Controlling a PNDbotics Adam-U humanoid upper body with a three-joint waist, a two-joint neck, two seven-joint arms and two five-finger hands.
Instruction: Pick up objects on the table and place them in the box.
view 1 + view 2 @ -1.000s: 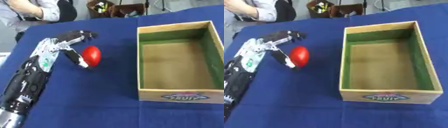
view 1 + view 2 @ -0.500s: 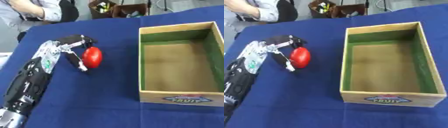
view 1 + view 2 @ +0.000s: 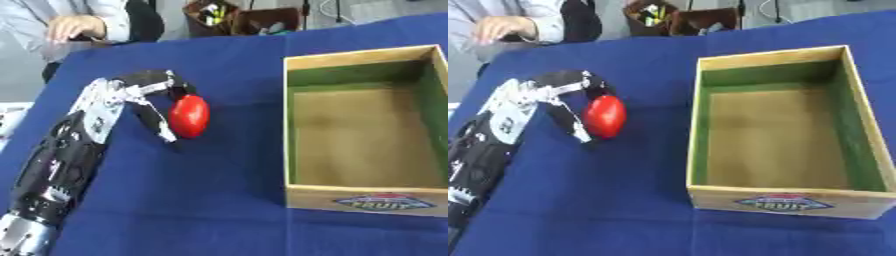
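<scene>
Left hand curled round red oval object, fingers over its far side, thumb on near side; object upright, at or just above blue-covered bench. Arm runs back toward bench's near left corner. Object sits left of centre, well apart from wooden box. Box open, green inner walls, brown floor, nothing inside, "FRUIT" label on near wall; stands by bench's right edge. Right hand not visible.
</scene>
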